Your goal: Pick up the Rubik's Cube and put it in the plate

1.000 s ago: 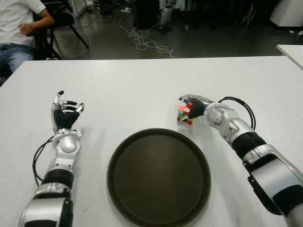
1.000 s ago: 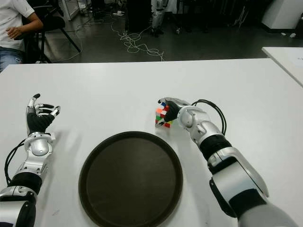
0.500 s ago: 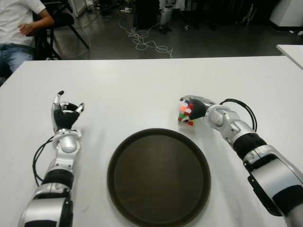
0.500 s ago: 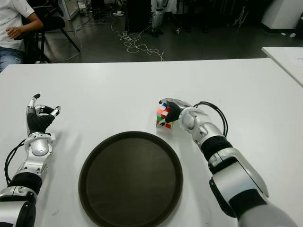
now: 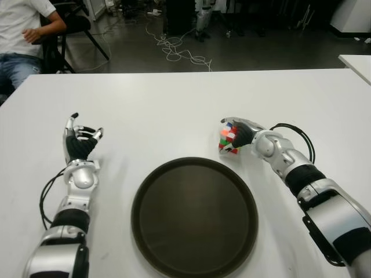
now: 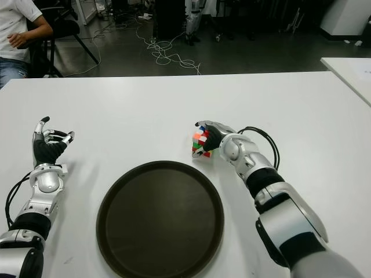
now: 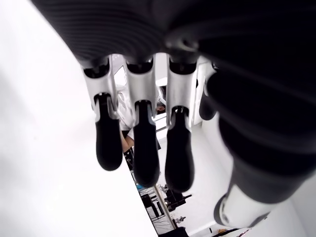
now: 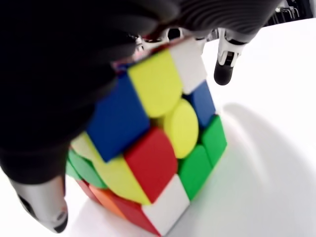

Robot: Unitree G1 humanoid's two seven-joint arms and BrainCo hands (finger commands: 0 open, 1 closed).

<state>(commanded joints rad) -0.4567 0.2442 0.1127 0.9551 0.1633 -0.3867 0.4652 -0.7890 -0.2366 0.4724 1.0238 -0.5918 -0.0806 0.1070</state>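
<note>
The Rubik's Cube [image 5: 228, 140] sits just beyond the far right rim of the round dark plate [image 5: 194, 214], tilted up on one edge. My right hand [image 5: 241, 134] is wrapped over it from the right, fingers curled on its top and sides; the right wrist view shows the cube [image 8: 153, 158] filling the palm, its lower edge close to the white table. My left hand [image 5: 80, 142] shows far to the plate's left, fingers upright and relaxed with nothing in them.
The white table [image 5: 174, 104] spreads wide around the plate. A seated person [image 5: 23, 35] and a chair are beyond the far left corner. Cables lie on the floor behind the table. Another white table edge [image 5: 356, 61] shows at far right.
The right hand with the cube has shifted slightly right and toward the plate rim, tilting the cube a little more. The left hand stays put.
</note>
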